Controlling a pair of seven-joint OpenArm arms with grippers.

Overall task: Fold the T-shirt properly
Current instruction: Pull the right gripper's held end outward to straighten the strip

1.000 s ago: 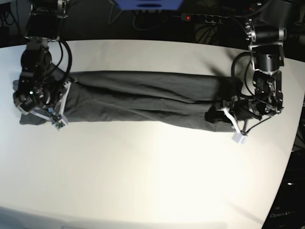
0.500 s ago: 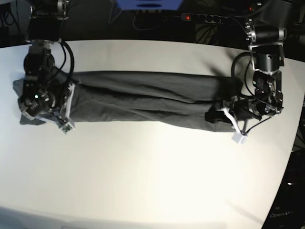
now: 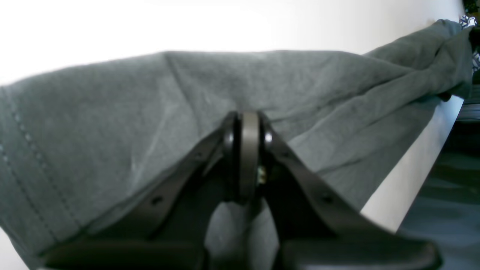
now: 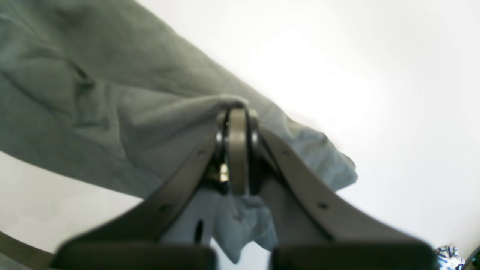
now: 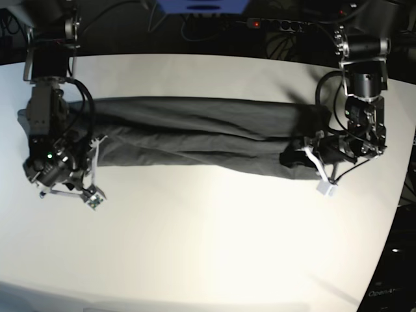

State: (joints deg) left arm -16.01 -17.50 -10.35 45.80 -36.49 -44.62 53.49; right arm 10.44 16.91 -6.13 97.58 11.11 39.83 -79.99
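Note:
The T-shirt [image 5: 195, 133], dark charcoal grey, lies stretched in a long wrinkled band across the white table [image 5: 208, 240]. In the base view its right end is bunched in my left gripper [image 5: 296, 157]. The left wrist view shows that gripper [image 3: 249, 120] shut on a fold of the T-shirt [image 3: 112, 112], near a stitched hem. My right arm [image 5: 52, 162] hangs over the shirt's left end. In the right wrist view my right gripper [image 4: 237, 112] is shut on a pinched ridge of the T-shirt [image 4: 93, 112], with a small flap hanging below the fingertips.
The table's curved edge [image 5: 396, 214] runs close to the left arm on the base view's right. Behind the table are dark cables, a power strip [image 5: 279, 25] and a blue object [image 5: 201, 6].
My right arm has moved toward the table's front edge, pulling its end of the T-shirt with it. The left arm and its end have not moved.

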